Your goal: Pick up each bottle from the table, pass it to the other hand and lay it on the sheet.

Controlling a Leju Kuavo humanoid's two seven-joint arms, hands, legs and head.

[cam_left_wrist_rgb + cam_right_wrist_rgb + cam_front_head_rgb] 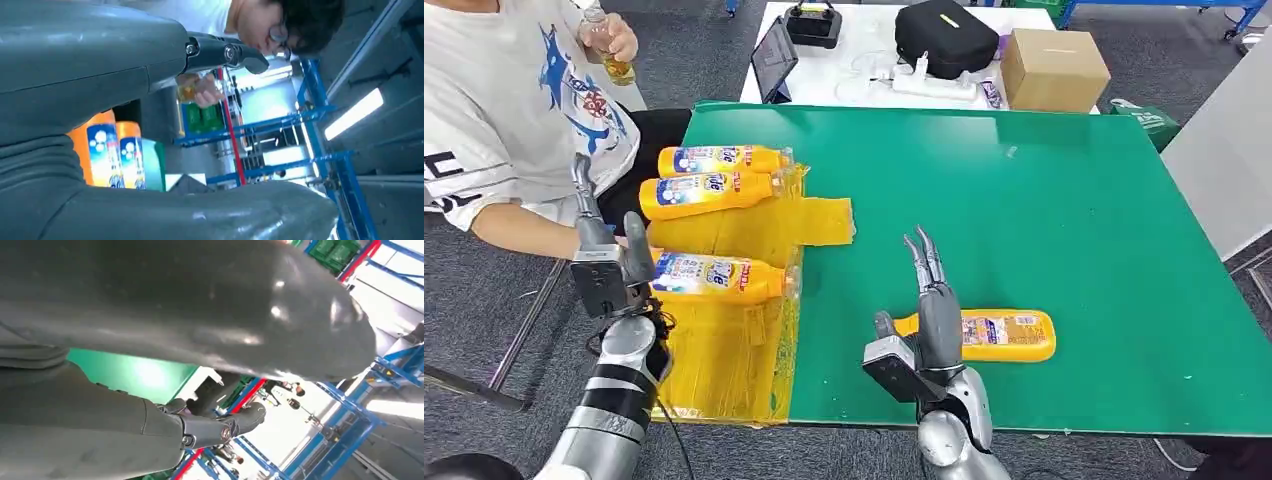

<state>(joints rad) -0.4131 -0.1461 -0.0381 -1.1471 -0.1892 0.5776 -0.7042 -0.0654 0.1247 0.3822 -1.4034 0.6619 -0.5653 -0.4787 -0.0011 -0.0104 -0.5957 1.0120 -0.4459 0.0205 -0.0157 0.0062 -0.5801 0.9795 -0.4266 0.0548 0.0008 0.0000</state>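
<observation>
Currently I hold the right hand (929,335), fingers spread and empty, beside the last bottle (989,335) on the worktop (1064,220). Next I must close it around that bottle; the left hand (609,265) waits spread by the sheet (724,370).

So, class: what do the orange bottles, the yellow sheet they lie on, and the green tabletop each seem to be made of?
Orange bottles: probably glossy plastic, with a smooth sheen and printed labels.
Yellow sheet: seemingly thin, shiny plastic film; it wrinkles and catches the light.
Green tabletop: looks like a mat or coated board, flat and even, with some glare. The exact material cannot be told.
</observation>
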